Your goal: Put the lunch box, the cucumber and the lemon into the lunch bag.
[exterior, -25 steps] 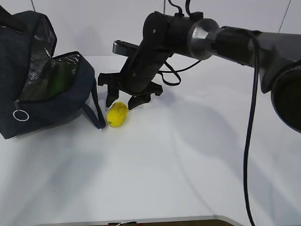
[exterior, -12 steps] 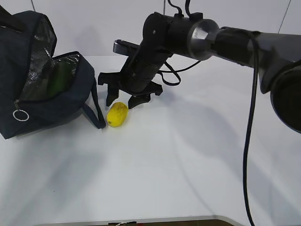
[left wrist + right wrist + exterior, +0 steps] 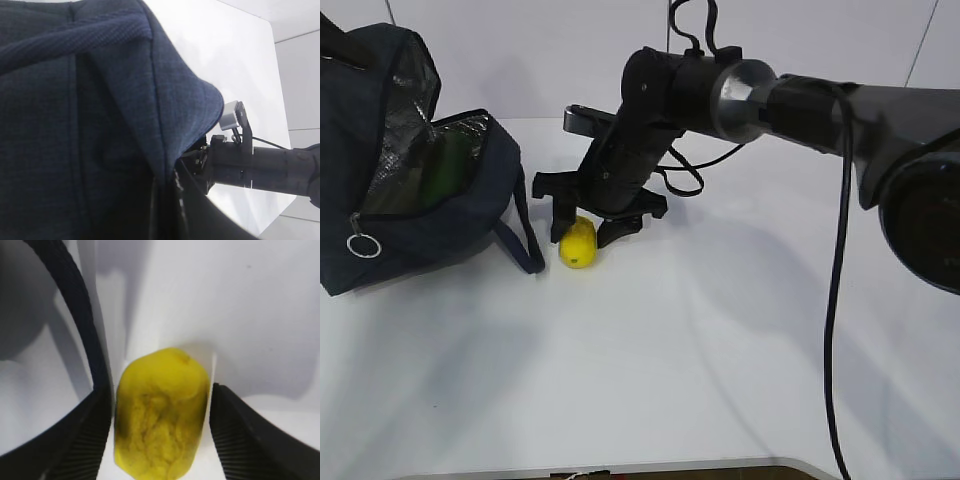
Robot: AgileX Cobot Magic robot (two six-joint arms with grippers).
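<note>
lemon pick-up in hand: jaws astride the fruit, not yet closed

step in hand, as judged: the last loose item is being taken. the right gripper (image 3: 582,222) is lowered over the lemon (image 3: 579,243), its jaws apart and standing one to each side of the fruit. in the right wrist view the lemon (image 3: 161,412) lies squarely between the ribbed black fingers (image 3: 235,440), with a thin strip of white table (image 3: 260,315) showing on either side, so no clamp is made yet.

the lunch bag (image 3: 415,195) stands to the gripper's left in the exterior view, near but not touching the lemon; one looped handle (image 3: 523,235) hangs down on the table just beside the fruit. the bag mouth is open, and something green, probably the cucumber (image 3: 444,170), shows inside against the lining. the lunch box cannot be seen.

the left gripper is only partly visible, at the bag's top edge in the exterior view; it reads as shut, and what it holds, if anything, cannot be told. its wrist view is filled by the bag's navy cloth (image 3: 75,125).

next move calls for: closing evenly on the lemon's flanks, lifting clear of the handle, then carrying it left over the bag's open mouth.

materials and shapes: lemon oval, bright yellow, bumpy skin, likely to roll if pinched off-centre. bag boxy, soft woven fabric, crinkled silvery lining, metal ring pull (image 3: 364,245) on the zipper. table smooth, matte white
</note>
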